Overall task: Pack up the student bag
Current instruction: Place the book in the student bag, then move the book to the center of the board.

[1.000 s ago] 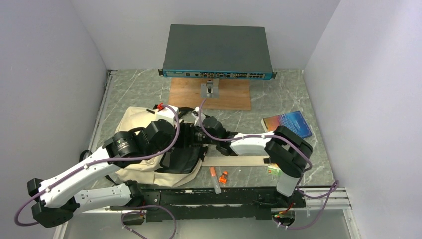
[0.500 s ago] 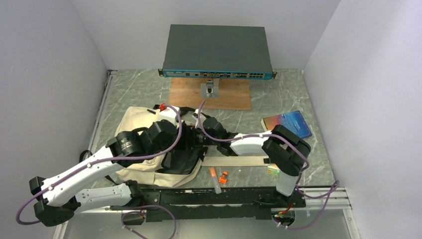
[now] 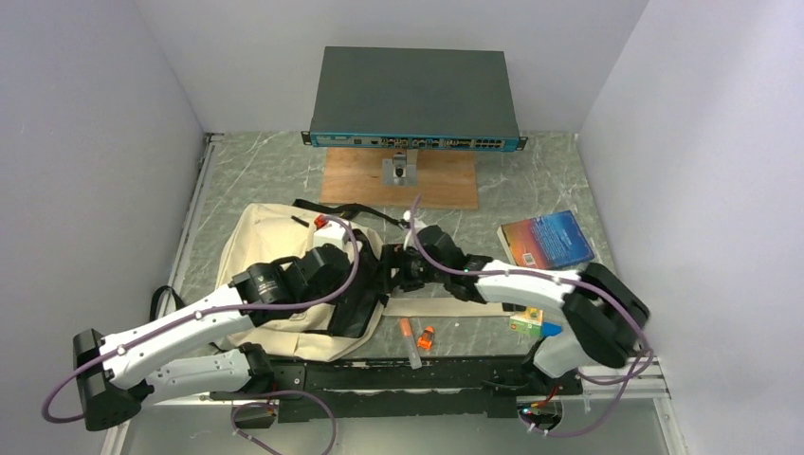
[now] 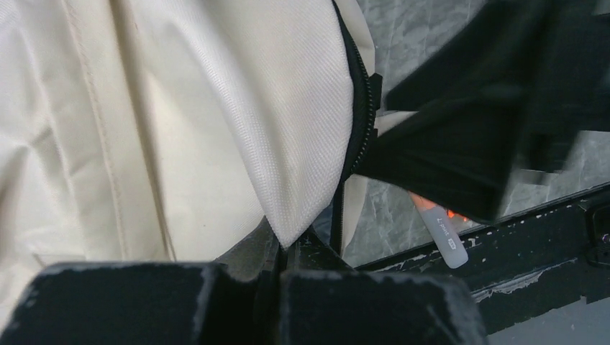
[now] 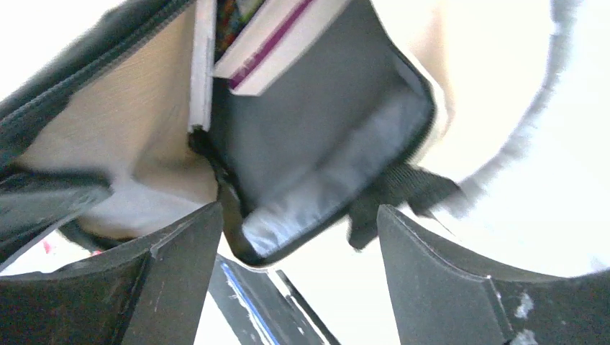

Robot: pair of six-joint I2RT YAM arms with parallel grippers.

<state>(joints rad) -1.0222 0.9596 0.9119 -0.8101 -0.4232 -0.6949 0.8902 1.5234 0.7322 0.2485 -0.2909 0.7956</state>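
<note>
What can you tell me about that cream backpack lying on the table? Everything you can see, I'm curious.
The student bag is soft cream canvas with a black zipper and trim. It lies flat on the marbled table, one beige strap trailing right. The left gripper pinches its canvas beside the zipper; the open right gripper faces its mouth, where books show against grey lining.
</note>
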